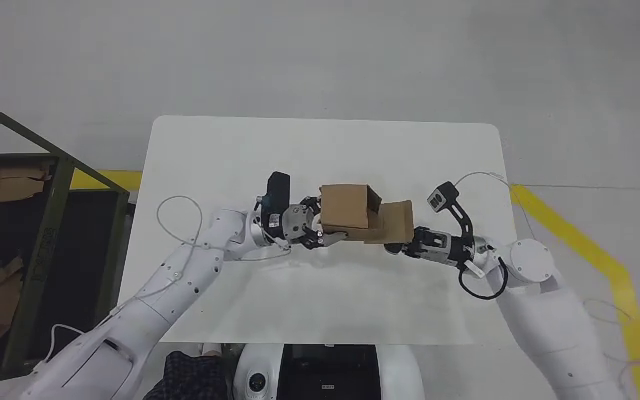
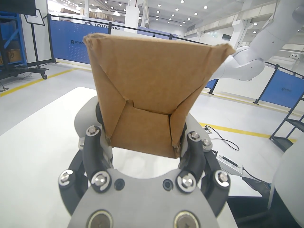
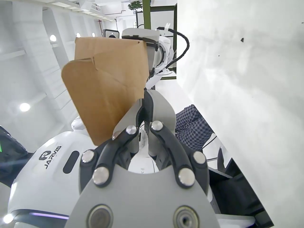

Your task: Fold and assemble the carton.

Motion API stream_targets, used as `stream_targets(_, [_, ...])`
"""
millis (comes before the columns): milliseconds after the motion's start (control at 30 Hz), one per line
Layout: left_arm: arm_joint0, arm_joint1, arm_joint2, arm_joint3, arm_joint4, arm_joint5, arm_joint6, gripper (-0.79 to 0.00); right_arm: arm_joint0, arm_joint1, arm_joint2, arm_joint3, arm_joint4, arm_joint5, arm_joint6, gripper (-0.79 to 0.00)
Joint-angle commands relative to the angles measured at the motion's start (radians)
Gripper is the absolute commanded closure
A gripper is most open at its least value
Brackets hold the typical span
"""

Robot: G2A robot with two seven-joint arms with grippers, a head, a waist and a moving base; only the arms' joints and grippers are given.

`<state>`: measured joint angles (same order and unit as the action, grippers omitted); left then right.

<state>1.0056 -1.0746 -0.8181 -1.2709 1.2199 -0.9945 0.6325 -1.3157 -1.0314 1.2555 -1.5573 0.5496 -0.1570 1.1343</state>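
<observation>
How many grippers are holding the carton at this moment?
1. The left gripper grips one end of the carton; the right gripper rests shut against its flap at the other end.

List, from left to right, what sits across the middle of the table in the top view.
left gripper → carton → right gripper

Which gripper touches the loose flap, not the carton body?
The right gripper: it is shut against the flap sticking out from one end of the carton. The left gripper instead clasps the body across its width at the opposite end.
</observation>
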Motion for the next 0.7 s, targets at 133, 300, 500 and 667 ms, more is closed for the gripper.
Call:
stream_targets(133, [-0.005, -0.009, 0.005, 0.008, 0.018, 0.009, -0.027, -0.369, 0.011, -0.003, -0.009, -0.001, 0.006, -0.007, -0.004, 0.0])
stream_targets(300, [-0.003, -0.013, 0.004, 0.012, 0.031, 0.013, -0.037, -0.369, 0.013, -0.002, -0.008, -0.008, 0.004, -0.001, -0.004, 0.0])
stream_targets(500, [-0.002, -0.018, -0.002, 0.017, 0.036, 0.008, -0.036, -0.369, 0.015, -0.001, -0.012, -0.001, -0.014, 0.018, -0.013, 0.0])
stream_targets(667, [0.002, -0.018, -0.018, 0.023, 0.031, -0.002, -0.03, -0.372, -0.01, 0.003, 0.009, 0.007, -0.01, 0.009, -0.022, 0.0])
